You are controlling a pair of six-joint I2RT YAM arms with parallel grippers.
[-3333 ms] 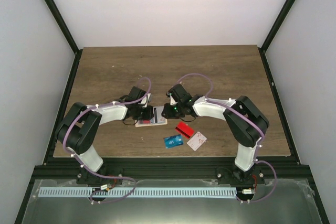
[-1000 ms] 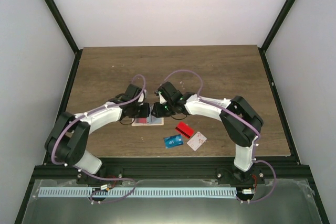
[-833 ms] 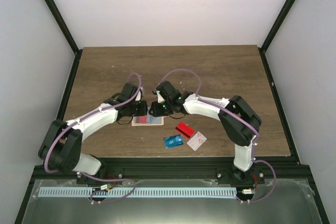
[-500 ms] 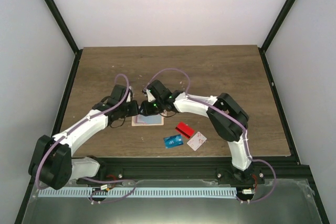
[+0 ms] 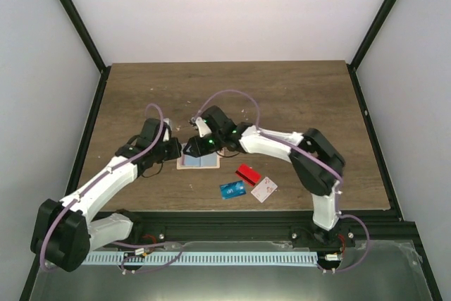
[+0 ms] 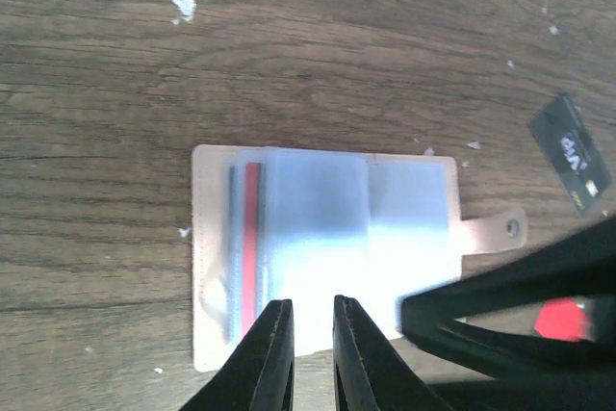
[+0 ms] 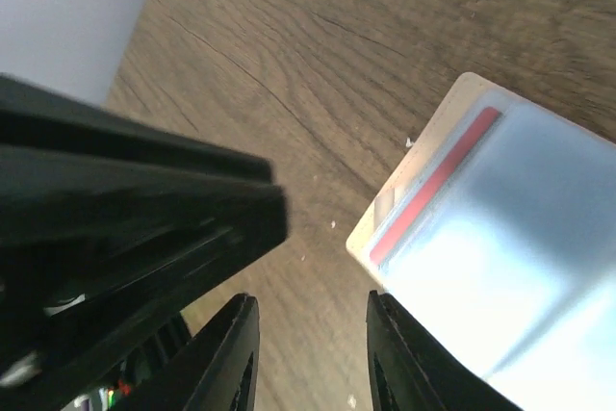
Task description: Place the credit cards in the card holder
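Observation:
The beige card holder point(image 5: 199, 161) lies open on the table, its clear sleeves up and a red-edged card tucked in the left side. In the left wrist view the holder point(image 6: 318, 247) shows its tab and dark snap at the right. My left gripper point(image 5: 176, 153) point(image 6: 313, 334) hovers at the holder's left edge, jaws a narrow gap apart and empty. My right gripper point(image 5: 192, 149) point(image 7: 313, 344) is open and empty over the holder's point(image 7: 500, 228) left edge. A red card point(image 5: 247, 173), a blue card point(image 5: 232, 189) and a white card with a red dot point(image 5: 264, 189) lie to the right.
A small dark card with white marks point(image 6: 570, 153) lies on the wood beyond the holder. The two grippers are very close together; the left one fills the left of the right wrist view point(image 7: 125, 199). Black frame posts edge the wooden table point(image 5: 296, 96).
Both arms have shifted left. The left gripper has drawn back off the holder toward the left. The right gripper has moved over the holder's left part. The loose cards have not moved.

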